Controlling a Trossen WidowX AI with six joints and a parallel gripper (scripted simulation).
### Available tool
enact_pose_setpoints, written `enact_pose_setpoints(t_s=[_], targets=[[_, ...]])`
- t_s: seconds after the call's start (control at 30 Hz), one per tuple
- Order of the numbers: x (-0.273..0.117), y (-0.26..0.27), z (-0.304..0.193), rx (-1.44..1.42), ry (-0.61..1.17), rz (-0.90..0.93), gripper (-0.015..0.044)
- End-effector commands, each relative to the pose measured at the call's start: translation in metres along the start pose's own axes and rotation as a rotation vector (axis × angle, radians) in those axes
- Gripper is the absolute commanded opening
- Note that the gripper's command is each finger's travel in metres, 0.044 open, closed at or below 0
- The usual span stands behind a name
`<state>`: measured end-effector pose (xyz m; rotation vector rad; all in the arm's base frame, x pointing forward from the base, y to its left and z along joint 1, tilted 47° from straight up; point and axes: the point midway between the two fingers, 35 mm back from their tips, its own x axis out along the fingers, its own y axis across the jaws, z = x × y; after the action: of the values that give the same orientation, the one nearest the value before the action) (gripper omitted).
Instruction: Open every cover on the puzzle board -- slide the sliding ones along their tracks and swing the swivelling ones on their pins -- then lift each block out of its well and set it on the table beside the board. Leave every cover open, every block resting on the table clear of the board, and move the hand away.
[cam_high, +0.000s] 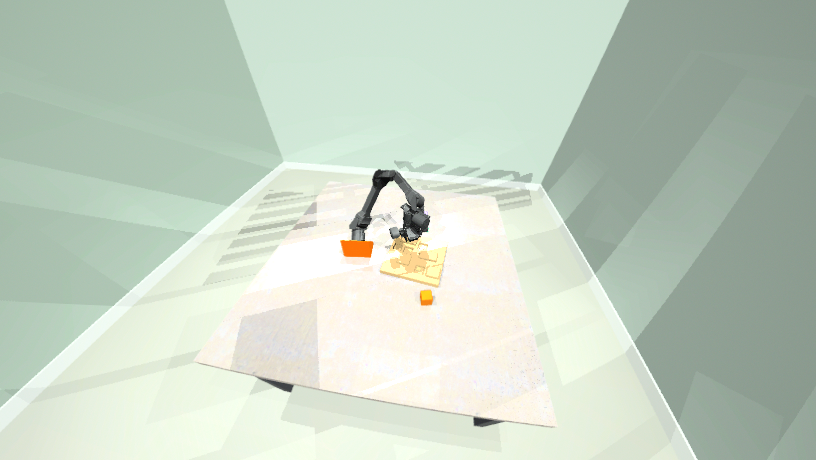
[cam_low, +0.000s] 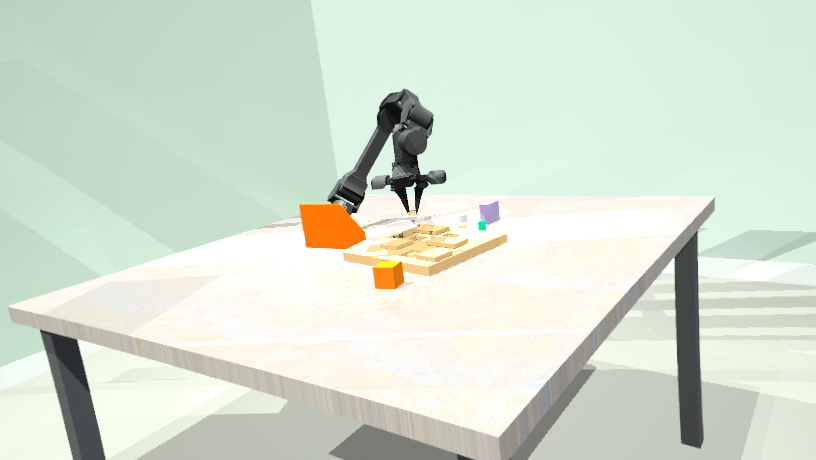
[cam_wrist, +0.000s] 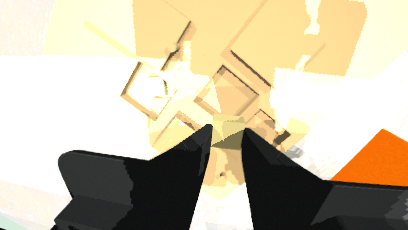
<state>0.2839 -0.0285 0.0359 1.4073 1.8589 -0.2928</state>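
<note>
The wooden puzzle board (cam_high: 411, 276) (cam_low: 468, 253) (cam_wrist: 240, 25) lies on the table. My gripper (cam_low: 412, 212) (cam_wrist: 227, 132) is shut on a small pale yellow block and holds it above the rear part of the board, clear of it. Flat wooden covers show on the board, one cover (cam_low: 396, 244) at the left and one cover (cam_low: 436, 253) at the front. A square well (cam_wrist: 227, 92) shows open in the wrist view. Glare and shadows hide which covers are fully open. An orange cube (cam_high: 426, 297) (cam_low: 388, 275) rests on the table in front of the board.
Beyond the board stand a purple block (cam_low: 489, 212), a small teal block (cam_low: 481, 225) and a whitish block (cam_low: 462, 218) with something yellowish by it. A large orange wedge-shaped block (cam_high: 357, 249) (cam_low: 331, 227) (cam_wrist: 382, 160) stands left of the board, near the arm's base.
</note>
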Motion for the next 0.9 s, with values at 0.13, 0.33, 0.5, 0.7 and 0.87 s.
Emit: enact_pose_setpoints(t_s=[0.13, 0.33, 0.5, 0.7, 0.87], targets=[[-0.016, 0.001, -0.001, -0.003, -0.006, -0.001, 0.0080], [-0.017, 0.013, -0.020, 0.000, -0.014, -0.003, 0.0080], [-0.018, 0.023, -0.036, 0.001, -0.019, -0.004, 0.0080], [-0.019, 0.033, -0.057, 0.003, -0.023, -0.004, 0.0080], [-0.019, 0.040, -0.075, 0.003, -0.025, -0.004, 0.0080]])
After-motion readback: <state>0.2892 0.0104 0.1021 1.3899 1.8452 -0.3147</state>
